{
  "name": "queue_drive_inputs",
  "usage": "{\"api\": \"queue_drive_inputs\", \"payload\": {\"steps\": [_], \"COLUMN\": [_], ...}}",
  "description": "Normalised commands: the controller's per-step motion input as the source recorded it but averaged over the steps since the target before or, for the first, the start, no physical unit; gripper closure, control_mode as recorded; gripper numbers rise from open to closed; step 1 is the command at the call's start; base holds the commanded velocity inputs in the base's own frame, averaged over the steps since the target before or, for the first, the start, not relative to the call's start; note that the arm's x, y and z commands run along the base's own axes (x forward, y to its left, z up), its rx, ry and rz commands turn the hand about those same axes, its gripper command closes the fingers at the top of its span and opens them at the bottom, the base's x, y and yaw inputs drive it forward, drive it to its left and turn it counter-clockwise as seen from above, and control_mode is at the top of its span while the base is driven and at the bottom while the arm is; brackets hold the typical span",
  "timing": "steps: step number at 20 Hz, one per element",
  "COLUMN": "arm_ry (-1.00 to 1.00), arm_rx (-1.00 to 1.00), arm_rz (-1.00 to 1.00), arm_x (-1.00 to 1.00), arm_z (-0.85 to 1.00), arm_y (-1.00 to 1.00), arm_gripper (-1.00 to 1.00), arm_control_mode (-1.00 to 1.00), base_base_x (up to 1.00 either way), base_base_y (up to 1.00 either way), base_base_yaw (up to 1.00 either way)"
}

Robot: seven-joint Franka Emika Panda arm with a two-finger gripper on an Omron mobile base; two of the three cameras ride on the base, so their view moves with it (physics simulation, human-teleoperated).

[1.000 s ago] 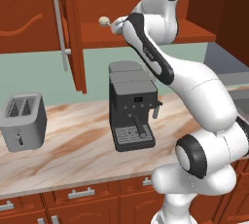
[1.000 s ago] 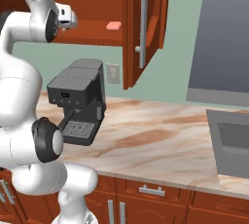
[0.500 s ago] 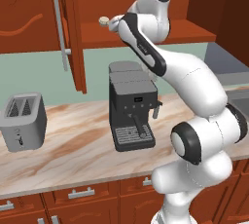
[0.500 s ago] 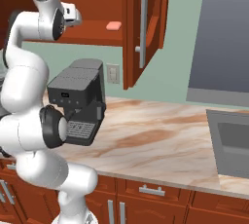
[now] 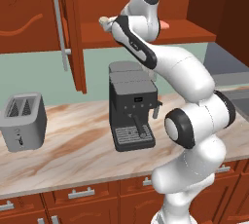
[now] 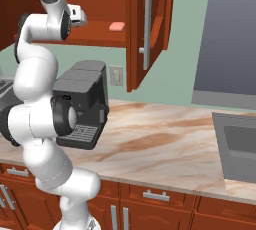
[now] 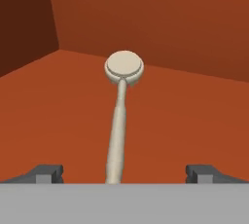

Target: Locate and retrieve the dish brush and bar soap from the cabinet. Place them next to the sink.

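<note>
Hand view, dish brush (image 7: 120, 116) on cabinet (image 7: 194, 116) shelf

I'm looking at home kitchen: marbled counter (image 5: 73, 145) carrying toaster (image 5: 23, 121) and coffee machine (image 5: 131, 103), sink (image 6: 240, 146), red-brown cabinet (image 6: 150, 29), drawers (image 5: 78, 194) running below
</note>
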Motion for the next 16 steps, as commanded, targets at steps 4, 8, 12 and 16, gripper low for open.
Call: {"api": "queue_drive_inputs", "payload": {"steps": [4, 8, 12, 16], "arm_ry": [0.02, 0.06, 0.03, 0.05], "arm_rx": [-0.06, -0.05, 0.00, 0.00], "arm_rz": [-0.01, -0.01, 0.00, 0.03], "arm_x": [0.23, 0.05, 0.31, 0.53], "arm_z": [-0.03, -0.14, -0.19, -0.11], "arm_y": [0.25, 0.01, -0.03, -0.10], "arm_gripper": [-1.00, -1.00, -1.00, -1.00], "arm_control_mode": [-1.00, -1.00, -1.00, -1.00], "base_base_x": [0.00, 0.00, 0.00, 0.00], "base_base_y": [0.00, 0.00, 0.00, 0.00], "base_base_yaw": [0.00, 0.00, 0.00, 0.00]}}
